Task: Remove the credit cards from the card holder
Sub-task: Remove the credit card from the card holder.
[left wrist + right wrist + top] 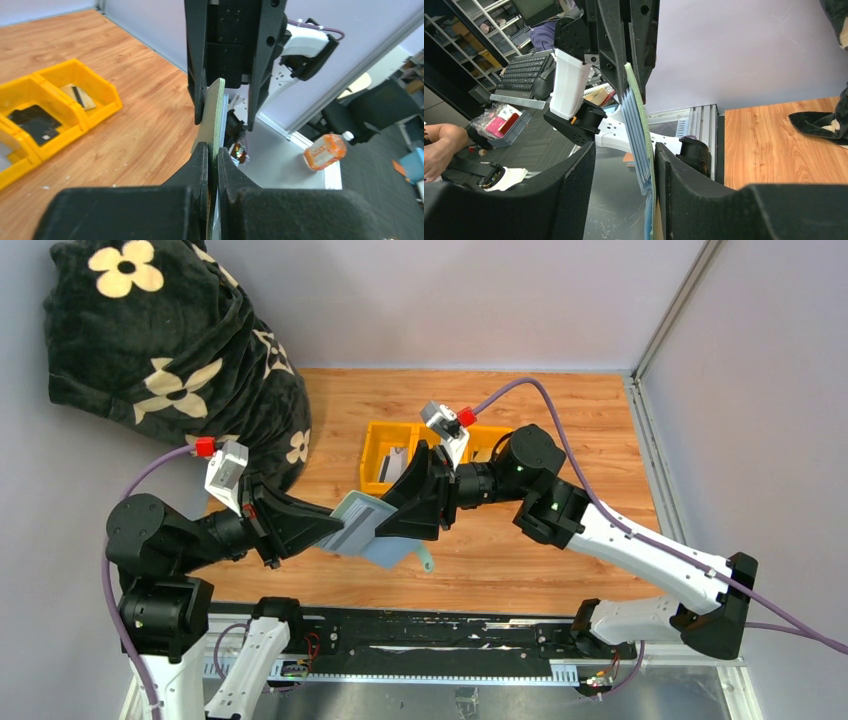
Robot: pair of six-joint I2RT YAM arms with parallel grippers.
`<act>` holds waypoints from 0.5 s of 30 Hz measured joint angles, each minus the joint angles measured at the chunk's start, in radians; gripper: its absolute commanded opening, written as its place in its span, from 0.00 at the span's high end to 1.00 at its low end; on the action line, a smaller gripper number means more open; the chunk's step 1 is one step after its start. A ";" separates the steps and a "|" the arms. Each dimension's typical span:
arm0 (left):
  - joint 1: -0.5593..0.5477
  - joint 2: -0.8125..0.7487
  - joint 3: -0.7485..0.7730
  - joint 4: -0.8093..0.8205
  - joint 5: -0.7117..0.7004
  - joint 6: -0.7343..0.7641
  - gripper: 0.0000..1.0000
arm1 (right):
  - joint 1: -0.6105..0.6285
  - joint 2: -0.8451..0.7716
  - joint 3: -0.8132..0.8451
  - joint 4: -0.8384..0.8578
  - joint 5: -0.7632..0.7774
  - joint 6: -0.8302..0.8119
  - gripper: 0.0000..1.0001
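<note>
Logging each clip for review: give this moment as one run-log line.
left gripper: shut on sage-green folding card holder, held aloft | right gripper: open, jaws around its other end | yellow plastic three-compartment tray: cards inside

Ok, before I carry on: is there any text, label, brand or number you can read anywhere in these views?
No text is readable in any view.
Label on the orange bottle: blurred.
Keys of the keyboard: too small to read.
Pale marks on the black card in the yellow tray: illegible.
On the card holder: no print visible.

Robot lab in office: partitioned table (pixel 500 562), keyboard (pixel 526 75), shelving (pixel 474 20), office chair (pixel 372 115).
</note>
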 measured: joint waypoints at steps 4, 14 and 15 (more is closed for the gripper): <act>-0.002 0.000 0.036 -0.041 -0.055 0.046 1.00 | 0.000 0.000 0.000 0.016 0.001 0.011 0.45; -0.005 -0.039 0.066 -0.066 -0.194 0.118 1.00 | 0.000 0.016 0.000 0.085 -0.005 0.068 0.43; -0.005 -0.039 0.064 -0.063 -0.198 0.114 1.00 | 0.000 0.020 0.000 0.085 -0.006 0.070 0.43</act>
